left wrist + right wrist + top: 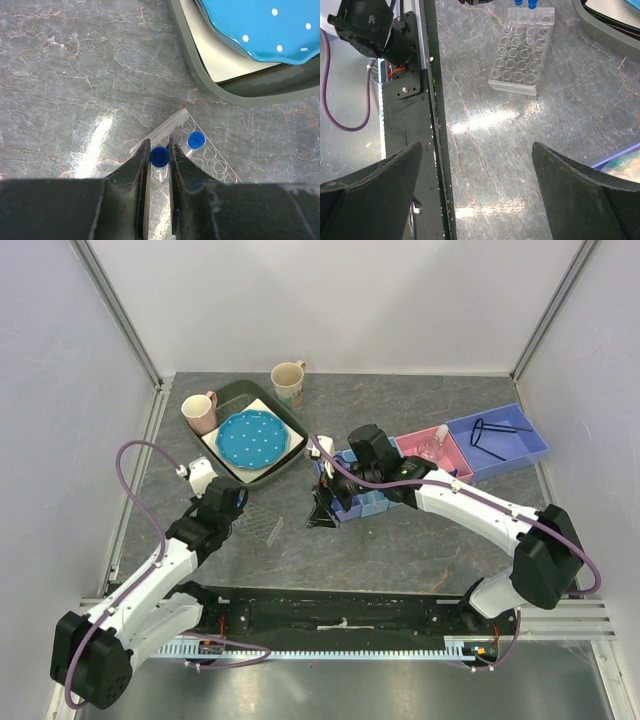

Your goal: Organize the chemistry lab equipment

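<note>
My left gripper (159, 144) is shut on a blue-capped clear tube (159, 156) at the corner of a clear plastic rack (215, 165). I cannot tell whether the tube rests in a hole. A second blue-capped tube (196, 140) stands in the rack just to its right. In the top view the left gripper (243, 505) is over the rack (263, 524). My right gripper (322, 512) hangs open a little to the rack's right; nothing is between its fingers (476, 150). A black wire frame (500, 430) lies in the far blue bin (535, 445).
A grey tray (285, 420) holding a blue dotted plate (250, 438) sits behind the rack, with two mugs (200, 412) (289, 383) beside it. Small blue bins (362, 502) and a pink bin (445, 462) holding a clear piece lie under the right arm. The black front rail (432, 125) runs below the right gripper.
</note>
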Motion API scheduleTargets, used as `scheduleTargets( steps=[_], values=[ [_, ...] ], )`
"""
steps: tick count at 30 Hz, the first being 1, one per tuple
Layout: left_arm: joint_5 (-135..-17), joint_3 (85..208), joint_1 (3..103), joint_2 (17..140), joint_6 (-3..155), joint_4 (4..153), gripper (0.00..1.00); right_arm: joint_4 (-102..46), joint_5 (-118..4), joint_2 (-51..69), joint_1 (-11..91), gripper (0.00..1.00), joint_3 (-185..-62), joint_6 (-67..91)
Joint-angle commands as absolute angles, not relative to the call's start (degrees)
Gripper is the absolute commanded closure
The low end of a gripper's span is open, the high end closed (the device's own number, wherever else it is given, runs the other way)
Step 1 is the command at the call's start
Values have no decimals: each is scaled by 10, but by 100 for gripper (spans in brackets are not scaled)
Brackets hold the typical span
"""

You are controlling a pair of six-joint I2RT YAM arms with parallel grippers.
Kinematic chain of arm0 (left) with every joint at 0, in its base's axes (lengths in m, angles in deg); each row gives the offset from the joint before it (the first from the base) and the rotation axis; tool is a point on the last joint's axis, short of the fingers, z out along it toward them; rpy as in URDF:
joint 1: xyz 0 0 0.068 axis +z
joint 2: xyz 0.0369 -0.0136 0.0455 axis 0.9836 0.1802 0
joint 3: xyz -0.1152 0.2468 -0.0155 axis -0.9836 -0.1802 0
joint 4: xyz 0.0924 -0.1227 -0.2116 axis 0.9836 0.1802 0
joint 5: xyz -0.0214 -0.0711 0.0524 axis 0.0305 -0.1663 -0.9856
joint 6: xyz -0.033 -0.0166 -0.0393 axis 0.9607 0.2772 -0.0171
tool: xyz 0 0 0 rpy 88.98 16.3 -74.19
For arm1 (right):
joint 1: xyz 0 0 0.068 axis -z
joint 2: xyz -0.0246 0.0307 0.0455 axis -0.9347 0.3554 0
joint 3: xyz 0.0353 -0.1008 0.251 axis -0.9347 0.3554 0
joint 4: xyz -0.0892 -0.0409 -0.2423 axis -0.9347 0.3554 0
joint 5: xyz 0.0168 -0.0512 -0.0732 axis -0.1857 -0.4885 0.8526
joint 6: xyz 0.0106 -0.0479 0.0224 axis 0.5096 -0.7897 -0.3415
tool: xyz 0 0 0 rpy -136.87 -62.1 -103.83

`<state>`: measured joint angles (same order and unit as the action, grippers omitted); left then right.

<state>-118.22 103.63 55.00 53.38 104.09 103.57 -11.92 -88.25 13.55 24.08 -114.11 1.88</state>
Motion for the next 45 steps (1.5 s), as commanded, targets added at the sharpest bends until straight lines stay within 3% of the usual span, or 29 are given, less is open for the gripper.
scheduleTargets(
  steps=[1, 23, 32, 45],
  values=[
    [-1209, 1052, 531, 548, 1052, 1031, 95, -146, -897, 113, 246, 2, -1137, 24],
    [-1199, 1065, 512, 453, 1052, 1112, 96, -156, -902, 102, 258, 2, -1127, 32],
    [-1144, 1094, 470, 426, 969, 1076, 98, -155, -890, 96, 259, 2, -1117, 18],
    [-1200, 1081, 459, 556, 926, 940, 97, -149, -885, 104, 265, 2, -1121, 17]
  ],
)
